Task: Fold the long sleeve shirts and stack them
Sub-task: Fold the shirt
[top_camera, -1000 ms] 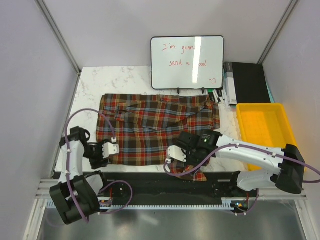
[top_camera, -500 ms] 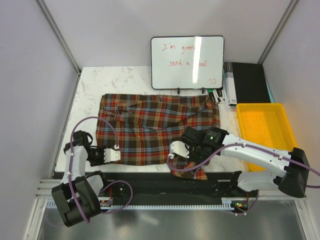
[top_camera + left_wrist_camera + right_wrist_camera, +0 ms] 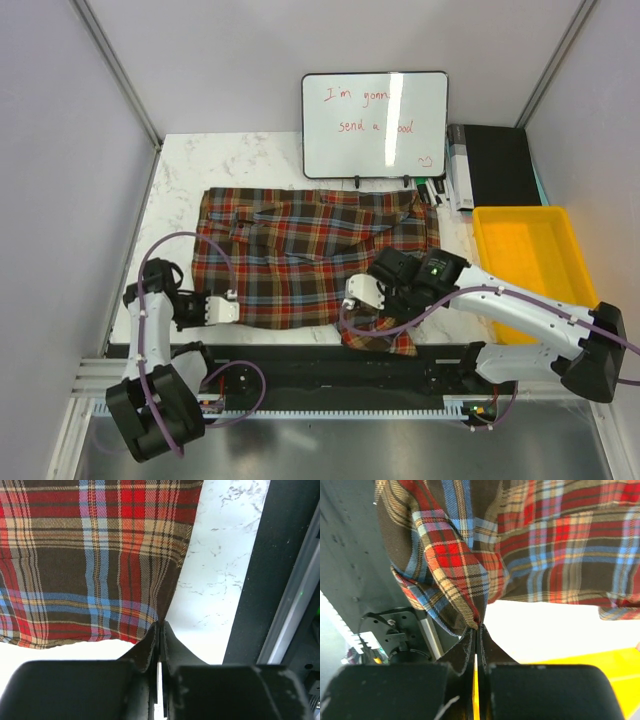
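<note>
One plaid long sleeve shirt in red-orange, dark and white checks lies spread on the marble table. My left gripper is at the shirt's near left corner, shut on its hem. In the left wrist view, the left gripper pinches that edge with the cloth stretching away from it. My right gripper is shut on a bunched fold at the shirt's near right. In the right wrist view, the right gripper holds it off the table, and the fabric hangs in folds.
A whiteboard stands at the back of the table. A yellow bin sits to the right, with a black box behind it. A black rail runs along the near edge, and part of the shirt drapes onto it.
My left gripper slid in to the shirt's near left corner and closed on the hem. My right gripper shifted slightly right and away from the rail, still holding the fold.
</note>
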Controlling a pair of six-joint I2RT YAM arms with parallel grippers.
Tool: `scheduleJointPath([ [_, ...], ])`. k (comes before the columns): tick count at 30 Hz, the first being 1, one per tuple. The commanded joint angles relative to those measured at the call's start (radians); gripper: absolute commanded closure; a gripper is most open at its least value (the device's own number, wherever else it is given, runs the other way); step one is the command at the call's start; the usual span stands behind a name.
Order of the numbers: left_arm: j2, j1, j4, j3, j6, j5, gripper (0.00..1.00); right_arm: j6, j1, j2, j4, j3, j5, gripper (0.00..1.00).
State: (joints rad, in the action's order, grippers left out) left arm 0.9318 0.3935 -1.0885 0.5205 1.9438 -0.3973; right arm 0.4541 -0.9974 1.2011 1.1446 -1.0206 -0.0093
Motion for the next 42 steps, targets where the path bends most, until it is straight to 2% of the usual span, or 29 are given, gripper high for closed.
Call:
scheduleJointPath([
  [1,-0.011,0.007,-0.037,0.027,0.032,-0.037,0.98,0.029,0.019,-0.029,0.015,-0.058,0.068,1.0],
  [3,0.019,0.007,-0.037,0.061,0.006,-0.055,0.98,0.055,0.039,-0.035,0.015,-0.085,0.083,1.0],
  [11,0.239,0.007,-0.013,0.354,-0.215,-0.19,0.98,0.194,0.206,0.037,0.006,-0.233,0.127,1.0],
  [16,0.351,0.001,0.028,0.473,-0.319,-0.225,0.98,0.306,0.331,0.161,-0.003,-0.381,0.097,1.0],
  [26,0.509,-0.087,0.2,0.585,-0.485,-0.196,0.98,0.437,0.465,0.379,-0.023,-0.565,0.069,1.0],
  [30,0.565,-0.125,0.262,0.61,-0.534,-0.157,0.98,0.466,0.491,0.443,-0.06,-0.591,0.08,1.0],
  [42,0.664,-0.139,0.312,0.632,-0.571,-0.094,0.98,0.495,0.52,0.578,-0.126,-0.63,0.083,1.0],
])
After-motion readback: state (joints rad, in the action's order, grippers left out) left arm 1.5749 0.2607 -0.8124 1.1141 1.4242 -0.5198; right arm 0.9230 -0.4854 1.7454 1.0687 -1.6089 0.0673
